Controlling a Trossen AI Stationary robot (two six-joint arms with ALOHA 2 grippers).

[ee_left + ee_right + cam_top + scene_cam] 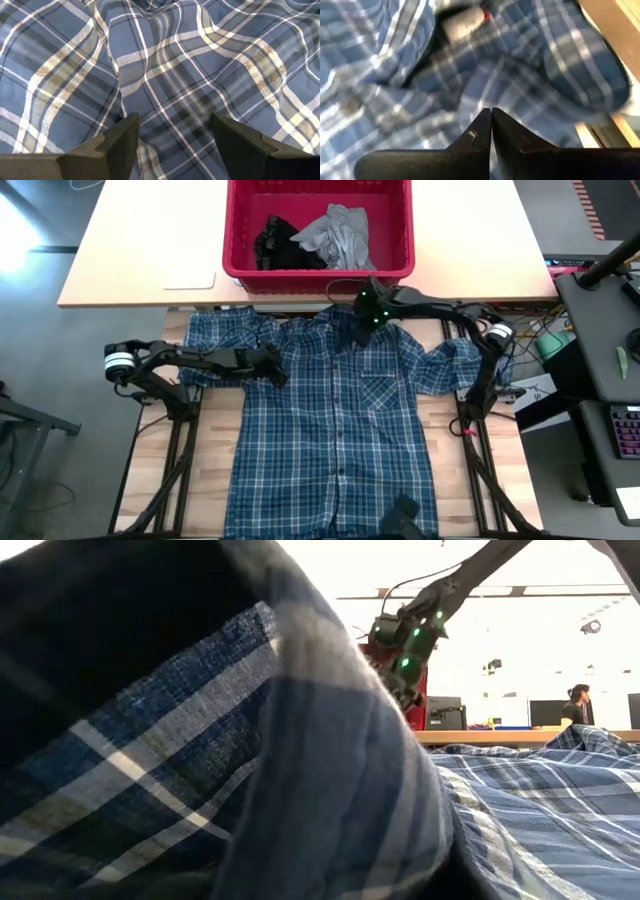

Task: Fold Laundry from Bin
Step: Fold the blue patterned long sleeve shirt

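Plaid shirt (335, 430) lies spread flat, front up, across the counter (135, 240), collar toward the red bin (318, 278). Left end effector (272, 367) sits on the shirt's shoulder, fingers (122, 142) spread over the cloth. Right end effector (360, 317) is at the collar, fingers pressed together. Grey T-shirt (340, 235) and black garment (272, 240) are in the bin.

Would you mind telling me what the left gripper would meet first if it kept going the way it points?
Most likely the plaid shirt: the left gripper points open-fingered straight at its cloth.
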